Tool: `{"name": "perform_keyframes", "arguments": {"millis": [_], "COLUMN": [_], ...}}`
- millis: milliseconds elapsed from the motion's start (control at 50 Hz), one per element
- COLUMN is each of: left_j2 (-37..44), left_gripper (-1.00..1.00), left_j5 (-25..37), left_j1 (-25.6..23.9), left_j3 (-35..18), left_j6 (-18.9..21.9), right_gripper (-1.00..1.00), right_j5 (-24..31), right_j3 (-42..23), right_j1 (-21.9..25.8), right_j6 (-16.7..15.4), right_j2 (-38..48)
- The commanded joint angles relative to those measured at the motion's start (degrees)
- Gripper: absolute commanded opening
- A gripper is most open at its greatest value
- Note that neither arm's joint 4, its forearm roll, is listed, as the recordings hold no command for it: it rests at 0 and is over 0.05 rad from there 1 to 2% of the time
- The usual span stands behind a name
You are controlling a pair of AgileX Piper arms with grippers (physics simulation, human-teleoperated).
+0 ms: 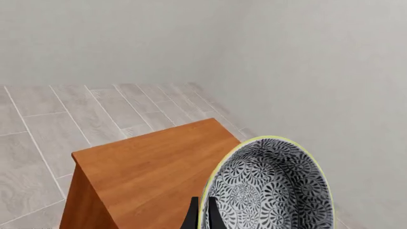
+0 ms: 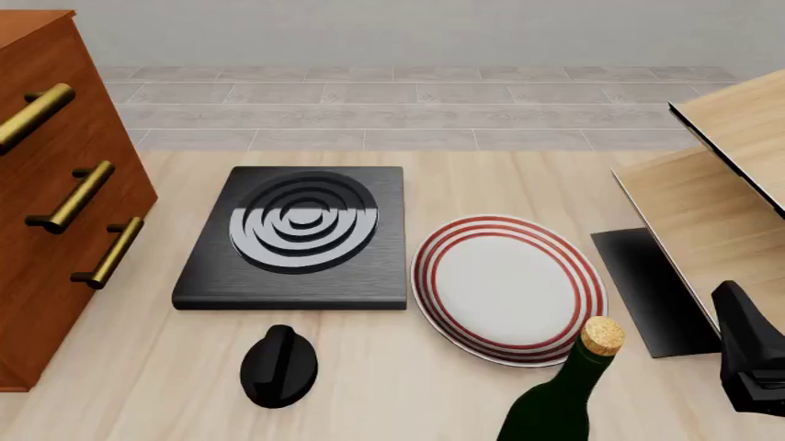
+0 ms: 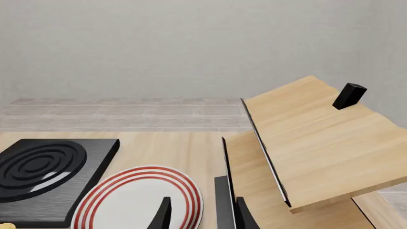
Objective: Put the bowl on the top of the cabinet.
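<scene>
While the bowl [image 1: 270, 188] is held on edge above the cabinet [image 1: 152, 167] top, its pale rim is pinched between the closed fingers of the left gripper [image 1: 201, 215], as seen in the left wrist view. Neither bowl nor left gripper is seen in the front view, where only the cabinet's [image 2: 55, 197] drawer front with brass handles [image 2: 72, 197] is shown at the left. On the table [image 2: 516, 179] a black hob [image 2: 298, 236], a red-ringed plate [image 2: 509, 287], a knob [image 2: 279, 367] and a corked bottle [image 2: 567, 390] are laid out. The right gripper [image 3: 200, 214] is kept open and empty, low by the pale shelf [image 3: 318, 143].
</scene>
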Motion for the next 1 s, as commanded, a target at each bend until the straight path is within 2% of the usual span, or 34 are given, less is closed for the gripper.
{"name": "perform_keyframes", "arguments": {"millis": [20, 460, 540, 560, 660, 680, 1000], "left_j2": [1.57, 6.15, 5.65, 6.64, 6.77, 6.43, 4.68], "left_gripper": [-1.0, -1.0, -1.0, -1.0, -1.0, 1.0, 1.0], "left_j5": [-0.85, -2.53, -2.68, -2.47, -2.87, -2.47, -2.46], "left_j1": [0.55, 2.81, 1.94, 3.5, 3.66, 2.39, 2.54], "left_j3": [-0.39, -0.28, 0.32, -0.13, 0.21, 0.63, 1.28], "left_j6": [0.89, 2.79, 5.3, 6.04, 7.9, 8.17, 8.56], "right_gripper": [1.0, 1.0, 1.0, 1.0, 1.0, 1.0, 1.0], "right_j5": [0.0, 0.0, -0.01, -0.01, 0.0, 0.0, 0.0], "right_j3": [0.0, 0.0, 0.0, 0.0, 0.0, 0.0, 0.0], "right_j1": [-0.01, 0.0, 0.0, -0.01, 0.0, 0.0, 0.0], "right_j6": [0.0, 0.0, 0.0, -0.01, 0.0, 0.0, 0.0], "right_j2": [0.01, -0.01, 0.02, 0.03, 0.0, -0.01, 0.0]}}
